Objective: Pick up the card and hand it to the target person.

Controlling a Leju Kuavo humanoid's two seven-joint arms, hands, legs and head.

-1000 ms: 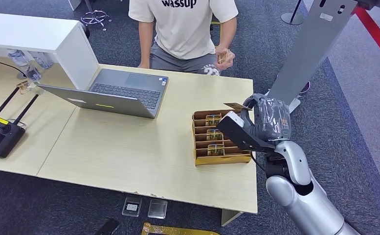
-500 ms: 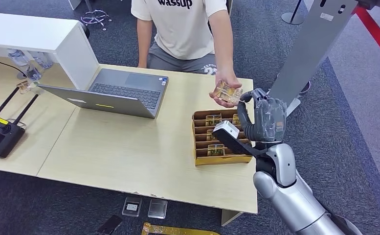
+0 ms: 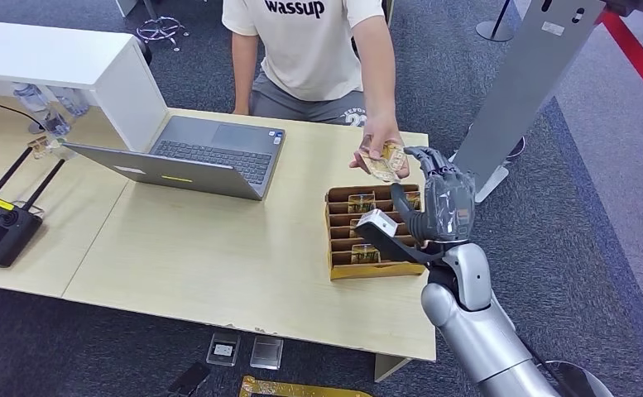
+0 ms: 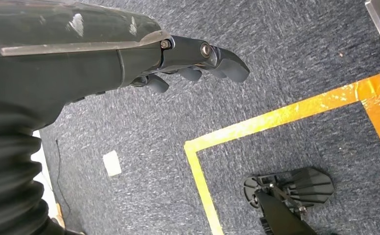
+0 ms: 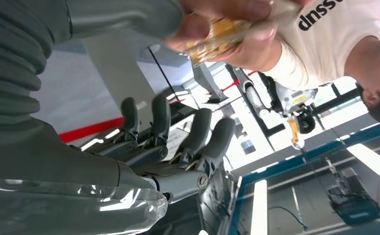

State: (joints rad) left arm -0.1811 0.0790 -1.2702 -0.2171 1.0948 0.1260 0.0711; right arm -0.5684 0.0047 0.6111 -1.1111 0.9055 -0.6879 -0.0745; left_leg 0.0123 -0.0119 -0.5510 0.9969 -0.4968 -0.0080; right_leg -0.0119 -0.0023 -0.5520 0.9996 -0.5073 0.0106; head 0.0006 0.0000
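Beside the empty right hand (image 3: pixel 435 198), the person's card (image 3: pixel 384 162).

Card (image 3: pixel 383 161): small, flat, yellow-gold print, pinched in the person's hand (image 3: pixel 378 149) above the desk's (image 3: pixel 218 256) far right part, just beyond the card box (image 3: pixel 371 231). It tilts, lower edge toward the robot. In the right wrist view the card (image 5: pixel 222 34) is blurred between the person's fingers; print unreadable. Right hand (image 3: pixel 435 203) is raised just beside the card, fingers spread and upright, holding nothing, not touching the card. Person (image 3: pixel 314 50) in a white T-shirt sits at the desk's far edge, arm stretched out over it.
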